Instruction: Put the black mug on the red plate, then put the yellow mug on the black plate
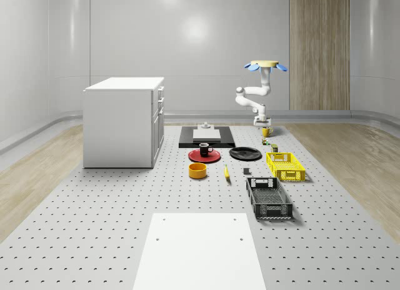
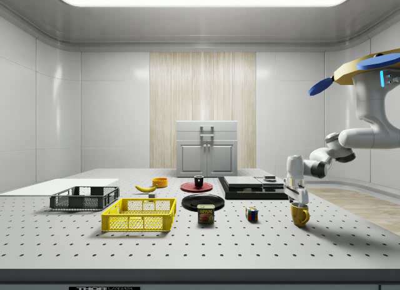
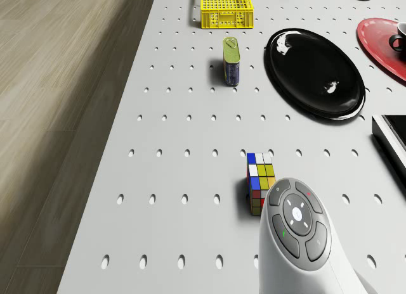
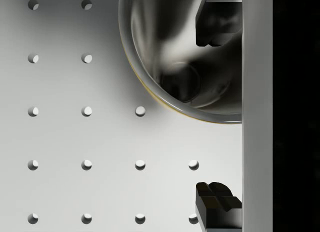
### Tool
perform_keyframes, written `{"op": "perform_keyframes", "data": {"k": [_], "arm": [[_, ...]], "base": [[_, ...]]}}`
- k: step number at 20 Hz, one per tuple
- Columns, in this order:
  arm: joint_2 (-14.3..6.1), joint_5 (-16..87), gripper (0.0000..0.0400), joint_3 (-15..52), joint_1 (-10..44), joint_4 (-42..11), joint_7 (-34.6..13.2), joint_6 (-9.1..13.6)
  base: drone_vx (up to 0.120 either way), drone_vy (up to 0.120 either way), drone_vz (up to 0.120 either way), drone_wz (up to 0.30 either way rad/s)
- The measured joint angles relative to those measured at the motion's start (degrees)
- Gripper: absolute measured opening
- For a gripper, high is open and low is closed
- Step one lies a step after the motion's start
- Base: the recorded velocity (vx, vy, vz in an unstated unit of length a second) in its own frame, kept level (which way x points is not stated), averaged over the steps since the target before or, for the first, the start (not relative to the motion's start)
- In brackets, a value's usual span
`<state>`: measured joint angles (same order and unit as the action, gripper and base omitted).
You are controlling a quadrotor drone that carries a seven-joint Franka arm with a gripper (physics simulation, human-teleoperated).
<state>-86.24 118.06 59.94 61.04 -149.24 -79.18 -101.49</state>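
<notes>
The yellow mug (image 2: 300, 214) stands on the table near its far right corner in the whole-scene view (image 1: 265, 132). My gripper (image 2: 298, 200) hangs just above it, open. In the wrist view one finger (image 4: 216, 23) is over the mug's inside (image 4: 165, 52) and the other finger (image 4: 218, 204) is outside its rim. The drone (image 1: 265, 66) hovers beyond that spot. The black mug (image 1: 204, 149) sits on the red plate (image 1: 193, 156). The black plate (image 1: 245, 154) lies bare beside it.
A Rubik's cube (image 3: 260, 180) and a can (image 3: 231, 61) stand between the yellow mug and the black plate. Yellow crate (image 1: 285, 165), black crate (image 1: 269, 197), yellow bowl (image 1: 198, 170) and banana (image 1: 226, 172) lie nearer. A white cabinet (image 1: 124, 121) stands left.
</notes>
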Motion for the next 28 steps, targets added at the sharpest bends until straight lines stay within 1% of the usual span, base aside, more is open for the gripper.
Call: {"op": "perform_keyframes", "data": {"k": [9, 20, 21, 22, 23, 25, 28], "arm": [[0.26, 0.18, 0.04, -0.05, 0.55, -0.08, -0.66, 0.25], [0.25, 0.07, 0.04, 0.03, 0.32, 0.07, -0.26, 0.21], [0.26, 0.07, 0.0336, 0.03, 0.31, 0.08, -0.25, 0.21], [0.26, 0.07, 0.0286, 0.03, 0.3, 0.08, -0.25, 0.21], [0.26, 0.07, 0.0247, 0.04, 0.3, 0.08, -0.24, 0.21], [0.27, 0.07, 0.0193, 0.04, 0.29, 0.08, -0.23, 0.21], [0.27, 0.07, 0.0149, 0.04, 0.28, 0.09, -0.22, 0.22]], "base": [[0.0, 0.0, 0.0, 0.0], [0.0, 0.0, 0.0, 0.0], [0.0, 0.0, 0.0, 0.0], [0.0, 0.0, 0.0, 0.0], [0.0, 0.0, 0.0, 0.0], [0.0, 0.0, 0.0, 0.0], [0.0, 0.0, 0.0, 0.0]]}}
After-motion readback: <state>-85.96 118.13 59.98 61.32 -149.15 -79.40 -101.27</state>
